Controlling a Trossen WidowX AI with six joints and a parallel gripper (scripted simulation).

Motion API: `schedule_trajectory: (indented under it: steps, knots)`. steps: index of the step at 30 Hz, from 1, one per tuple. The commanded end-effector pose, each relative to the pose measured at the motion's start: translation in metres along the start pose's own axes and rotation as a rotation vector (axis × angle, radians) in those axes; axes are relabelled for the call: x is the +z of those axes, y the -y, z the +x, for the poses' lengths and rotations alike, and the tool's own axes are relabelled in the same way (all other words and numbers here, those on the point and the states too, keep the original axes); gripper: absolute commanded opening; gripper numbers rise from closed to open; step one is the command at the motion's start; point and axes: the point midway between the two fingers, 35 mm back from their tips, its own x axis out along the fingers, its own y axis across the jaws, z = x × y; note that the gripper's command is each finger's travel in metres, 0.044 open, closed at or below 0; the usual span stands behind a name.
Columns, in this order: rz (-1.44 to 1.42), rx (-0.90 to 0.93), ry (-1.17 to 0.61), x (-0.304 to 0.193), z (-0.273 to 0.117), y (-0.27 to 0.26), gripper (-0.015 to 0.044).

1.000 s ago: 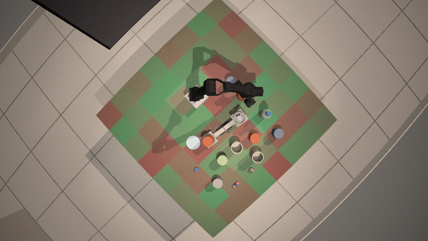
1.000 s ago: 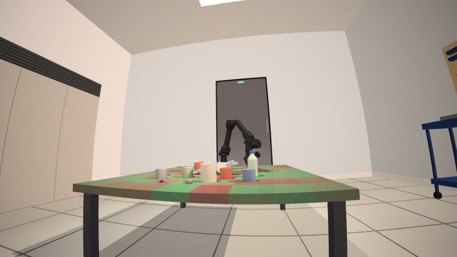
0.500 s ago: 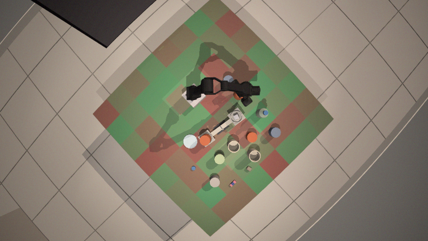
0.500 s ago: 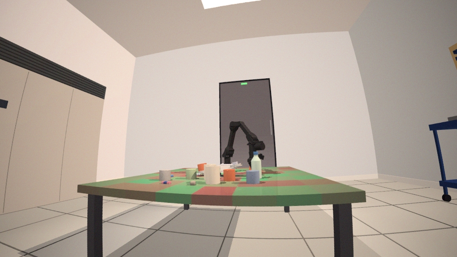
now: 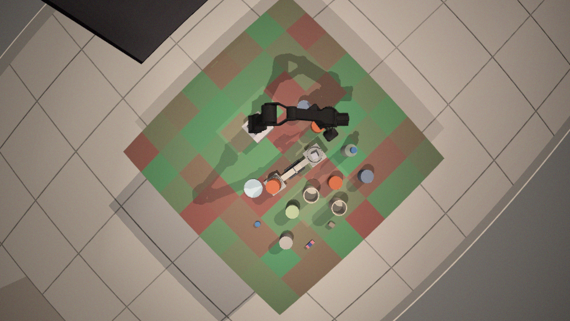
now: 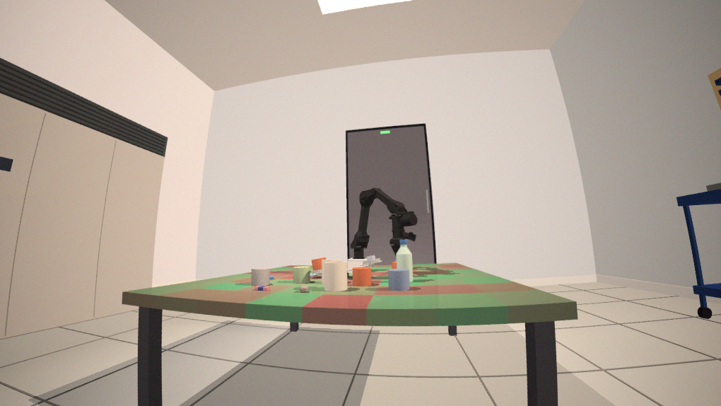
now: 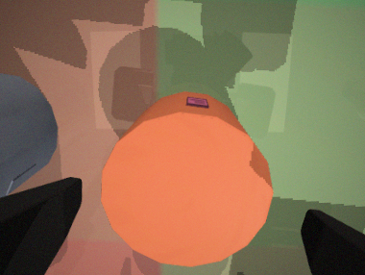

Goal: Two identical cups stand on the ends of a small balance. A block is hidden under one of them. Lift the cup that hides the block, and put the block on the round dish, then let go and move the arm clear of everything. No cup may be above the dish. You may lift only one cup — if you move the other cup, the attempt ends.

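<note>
Cup off, block bared.
Gripper (image 5: 330, 135) (image 6: 396, 248) (image 7: 194, 207) spread wide around the freed cup (image 5: 317, 127) (image 6: 394, 265) (image 7: 187, 189), nothing clamped; block (image 5: 314, 155) seen on balance (image 5: 295, 170) (image 6: 371, 261); transfer to dish (image 5: 252, 188) and retreat left.

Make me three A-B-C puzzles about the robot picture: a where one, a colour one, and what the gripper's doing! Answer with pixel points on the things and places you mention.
1. Where is the balance's (image 5: 289, 172) (image 6: 372, 260) orange cup (image 5: 273, 185) (image 6: 318, 263)?
A) Middle
B) End nearer the round dish (image 5: 252, 188)
C) End farther from it

2. What colour is the bottle's cap (image 5: 353, 150) (image 6: 403, 242)?
A) Red
B) Yellow
C) Blue

3. How is the gripper (image 6: 395, 247) (image 7: 194, 207)?
A) Open
B) Shut on a cup
C) Shut on a bottle

Answers:
1 B: top view shows it beside the dish.
2 C: blue in both room views.
3 A: its fingers stand wide apart.
</note>
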Motion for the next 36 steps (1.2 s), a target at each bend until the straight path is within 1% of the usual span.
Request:
schedule_trajectory:
  steps: [1, 4, 8, 13, 15, 20, 23, 36]
  knots:
    - [0.049, -0.038, 0.018, -0.007, -0.007, 0.016, 0.0335]
    - [0.085, -0.059, 0.028, -0.017, -0.014, 0.033, 0.0260]
    - [0.103, -0.051, 0.015, -0.034, -0.022, 0.052, 0.0260]
    - [0.161, -0.018, -0.014, -0.095, -0.048, 0.098, 0.0260]
    - [0.177, -0.008, -0.018, -0.113, -0.055, 0.108, 0.0260]
    - [0.179, -0.006, -0.019, -0.116, -0.055, 0.109, 0.0260]
    - [0.179, -0.006, -0.019, -0.116, -0.042, 0.109, 0.0260]
    - [0.179, -0.006, -0.019, -0.116, -0.026, 0.110, 0.0260]
